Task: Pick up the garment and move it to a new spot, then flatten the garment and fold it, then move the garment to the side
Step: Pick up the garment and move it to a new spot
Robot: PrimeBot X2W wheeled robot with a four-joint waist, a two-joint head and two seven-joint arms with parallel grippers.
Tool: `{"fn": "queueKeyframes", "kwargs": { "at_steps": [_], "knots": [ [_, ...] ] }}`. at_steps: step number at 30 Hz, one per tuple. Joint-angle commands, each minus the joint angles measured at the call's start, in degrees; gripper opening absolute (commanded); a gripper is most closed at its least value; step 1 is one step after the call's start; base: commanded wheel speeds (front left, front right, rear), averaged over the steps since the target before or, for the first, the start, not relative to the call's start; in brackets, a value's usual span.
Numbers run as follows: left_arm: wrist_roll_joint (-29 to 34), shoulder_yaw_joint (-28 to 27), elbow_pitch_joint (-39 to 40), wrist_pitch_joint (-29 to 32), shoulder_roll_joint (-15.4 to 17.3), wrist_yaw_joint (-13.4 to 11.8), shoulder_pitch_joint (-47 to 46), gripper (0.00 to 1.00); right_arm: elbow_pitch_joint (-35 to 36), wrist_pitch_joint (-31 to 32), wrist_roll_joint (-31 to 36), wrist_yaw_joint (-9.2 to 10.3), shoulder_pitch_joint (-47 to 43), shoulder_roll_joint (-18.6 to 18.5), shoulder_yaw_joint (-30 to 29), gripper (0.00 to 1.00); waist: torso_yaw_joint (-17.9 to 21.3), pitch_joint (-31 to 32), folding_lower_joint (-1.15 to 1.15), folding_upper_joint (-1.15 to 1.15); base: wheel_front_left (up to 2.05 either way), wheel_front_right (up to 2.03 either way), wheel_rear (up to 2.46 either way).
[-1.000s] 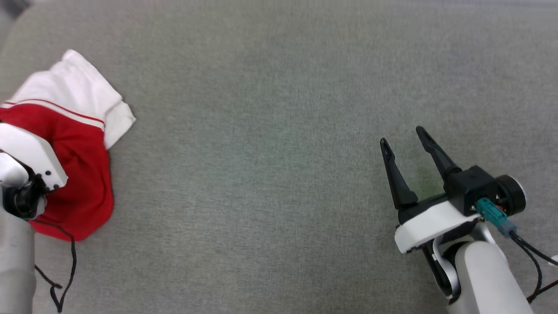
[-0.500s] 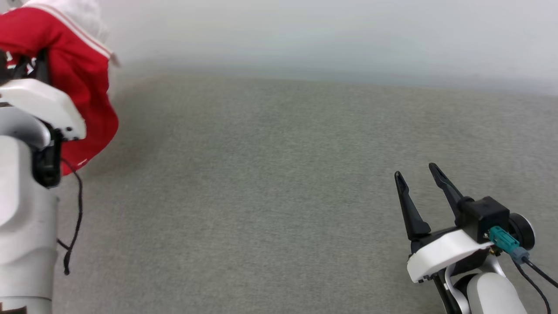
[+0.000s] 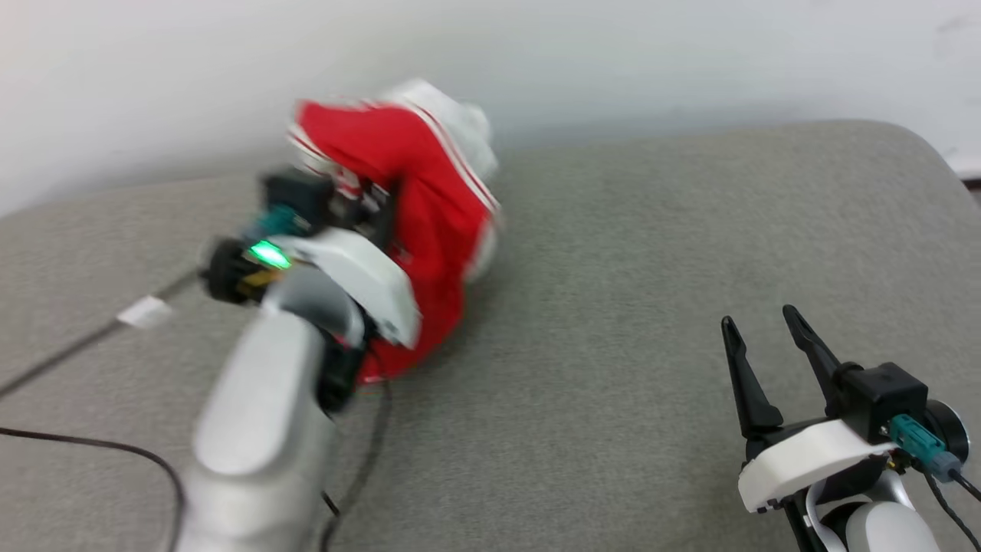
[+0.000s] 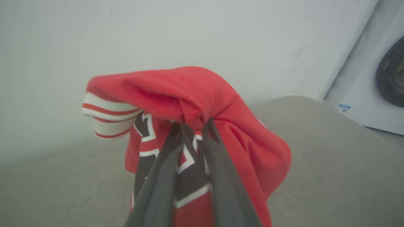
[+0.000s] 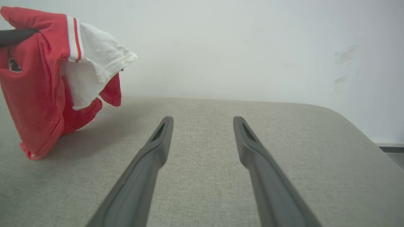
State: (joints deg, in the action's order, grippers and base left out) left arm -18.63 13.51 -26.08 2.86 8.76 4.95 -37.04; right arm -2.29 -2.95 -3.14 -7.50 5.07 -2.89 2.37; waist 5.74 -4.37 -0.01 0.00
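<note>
The red garment (image 3: pixel 429 199) with white sleeves hangs bunched and lifted above the grey cushion, its lower edge trailing near the surface. In the left wrist view my left gripper (image 4: pixel 192 126) is shut on a fold of the garment (image 4: pixel 202 94), with black-and-white lettering showing behind the fingers. In the head view the gripper tips are hidden in the cloth behind the white wrist (image 3: pixel 360 276). My right gripper (image 3: pixel 755 322) stands open and empty at the lower right, well clear of the garment (image 5: pixel 47 82), its two fingers (image 5: pixel 157 142) spread over bare cushion.
The grey padded surface (image 3: pixel 613 307) ends at a rounded edge on the right, against a white wall (image 3: pixel 613 54). A white appliance (image 4: pixel 372 94) with a dark round door stands beyond the surface's end. Black cables (image 3: pixel 92 445) trail by the left arm.
The head camera has swung, so the whole picture shifted. My left gripper has lifted the garment off the cushion and carried it toward the middle; the right gripper stays open.
</note>
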Motion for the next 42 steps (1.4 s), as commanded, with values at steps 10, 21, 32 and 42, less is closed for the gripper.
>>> {"fn": "queueKeyframes", "kwargs": {
  "at_steps": [10, 21, 32, 42],
  "knots": [
    [-1.74, 15.87, -3.86, -0.65, -5.24, 2.21, 14.73, 0.34, 0.86, 0.06, -1.22, 0.02, -1.25, 0.02, -0.25, 1.0, 4.78, -4.35, 0.01, 0.0, 0.0, 0.0, 0.0],
    [-0.29, 17.18, 1.59, -12.18, -5.3, -1.39, 15.28, 1.0, 0.22, 0.18, -0.25, 0.02, -0.5, 0.01, -1.2, 1.0, -0.04, -2.28, 0.01, 0.0, 0.0, 0.0, 0.0],
    [-2.45, 7.45, 10.58, -16.74, -0.9, -9.07, 18.96, 1.0, 0.46, 0.54, -0.41, 0.02, -2.39, 0.01, -3.08, 1.0, -4.19, 0.86, 0.01, 0.0, 0.0, 0.0, 0.0],
    [-3.69, 2.18, 14.67, -15.11, 5.36, -12.84, 26.64, 1.0, 0.33, 0.87, -0.9, 0.02, -4.49, 0.01, -3.06, 1.0, -5.55, 3.09, 0.01, 0.0, 0.0, 0.0, 0.0]
  ]
}}
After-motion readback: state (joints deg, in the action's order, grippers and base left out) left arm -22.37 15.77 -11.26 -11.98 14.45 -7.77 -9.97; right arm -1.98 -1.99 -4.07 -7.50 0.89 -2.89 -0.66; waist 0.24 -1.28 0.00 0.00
